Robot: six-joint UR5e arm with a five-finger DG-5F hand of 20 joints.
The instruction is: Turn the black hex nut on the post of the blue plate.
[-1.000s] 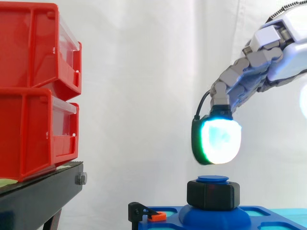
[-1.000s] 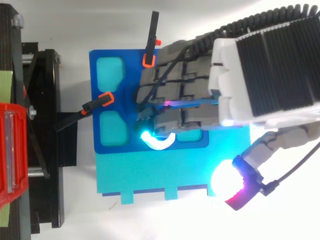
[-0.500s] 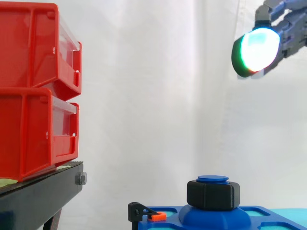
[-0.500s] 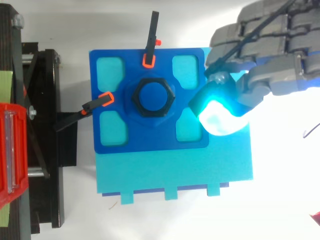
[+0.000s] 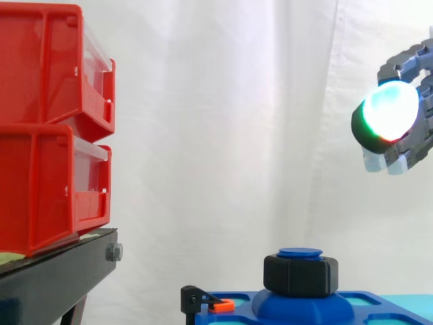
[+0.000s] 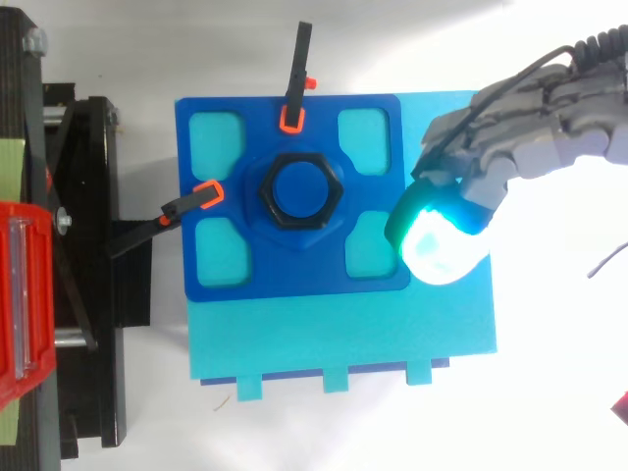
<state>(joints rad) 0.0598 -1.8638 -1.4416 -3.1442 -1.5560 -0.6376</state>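
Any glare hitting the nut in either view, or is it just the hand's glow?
Top view: the pad of the hand blooms white-cyan and the area to its right is washed out. The nut on the plate stays glare-free. Side view: the pad glows bright up at right, well above the nut, which is evenly lit.

I see the black stand (image 5: 64,267) at the left carrying two red bins (image 5: 47,183), one stacked on the other. Beside it, on the white surface (image 6: 147,432), lies a cyan board (image 6: 343,334) — the blue plate (image 6: 294,270) sits flat on it, leaving an L-shaped strip bare.
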